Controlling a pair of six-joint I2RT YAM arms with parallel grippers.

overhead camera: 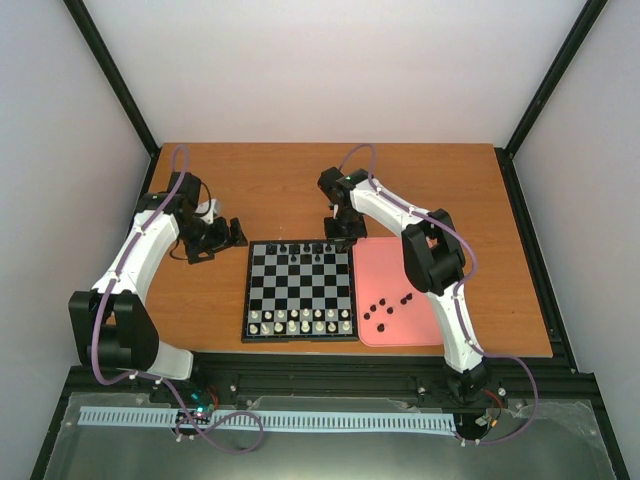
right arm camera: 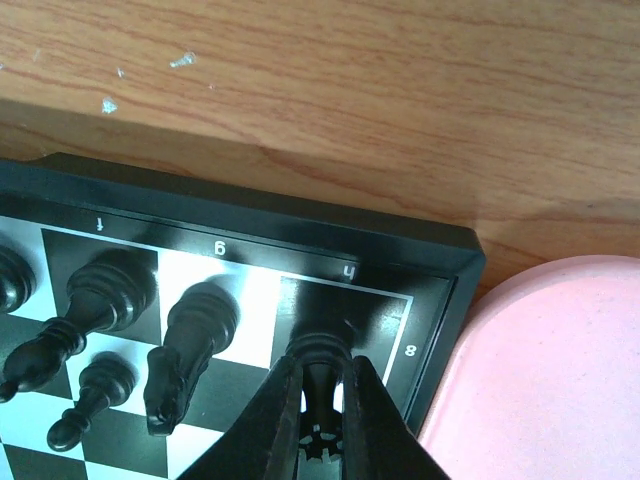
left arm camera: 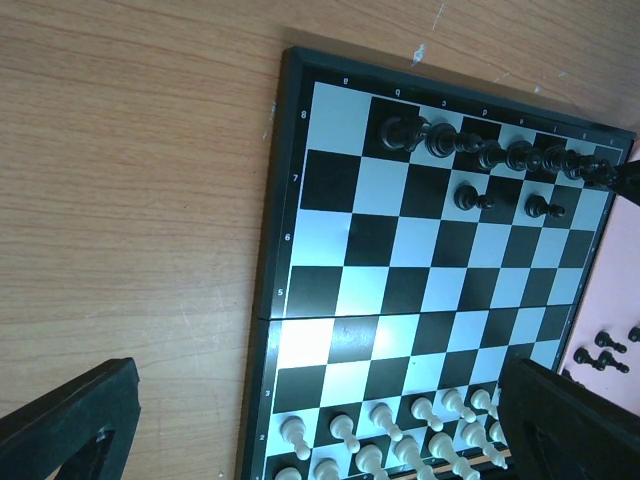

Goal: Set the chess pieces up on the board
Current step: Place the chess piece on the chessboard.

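Observation:
The board [overhead camera: 246,300] lies mid-table, with black chess pieces [overhead camera: 300,247] along its far row and two on the row before it. My right gripper [overhead camera: 343,232] is at the board's far right corner. In the right wrist view it [right arm camera: 323,372] is shut on a black rook [right arm camera: 320,347] whose base rests on the corner square by the board rim [right arm camera: 300,225]. A knight [right arm camera: 185,360] and a bishop [right arm camera: 95,300] stand beside it. My left gripper [overhead camera: 225,238] hangs open left of the board; its wrist view shows the board [left arm camera: 330,180] below the wide jaws [left arm camera: 320,430].
A pink tray [overhead camera: 400,270] touches the board's right side and holds several loose black pieces [overhead camera: 385,308]. White pieces [overhead camera: 300,320] fill the board's two near rows. Bare wooden table lies behind and to the left of the board.

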